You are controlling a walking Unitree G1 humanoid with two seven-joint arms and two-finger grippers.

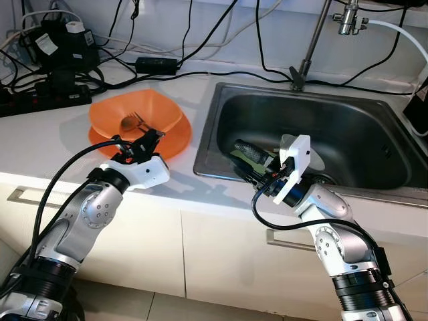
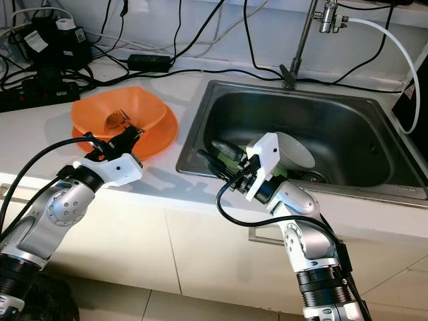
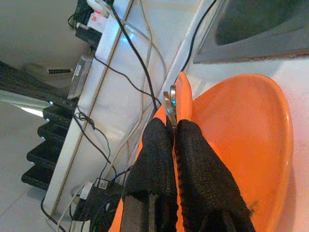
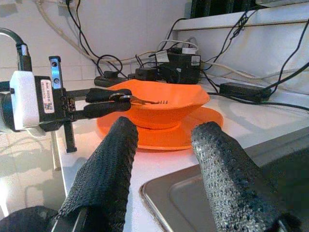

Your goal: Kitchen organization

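Fork: we hold a metal fork (image 4: 145, 101) by its handle end, tines out over the orange bowl (image 1: 157, 114), which sits on an orange plate (image 1: 179, 142) on the white counter (image 1: 40, 134) beside the sink (image 1: 221, 114).
Left gripper: our left gripper (image 1: 148, 139) is pinched closed on the fork's handle, fingers (image 3: 193, 159) pressed together with the thin metal edge between them.
Right gripper: our right gripper (image 2: 212, 155) hangs at the sink's front rim, fingers (image 4: 108, 164) spread apart with nothing between them.
Handling: we judge the fork stiff, light and rather slippery; a flat pinch on the handle suits it, and it could swivel if gripped too near the tip.
Bowl and plate: we judge them light plastic, not fragile, likely to slide on the smooth counter; the rim is the place to take hold.
Sink contents: a pale bowl or cup (image 2: 294, 150) lies inside.
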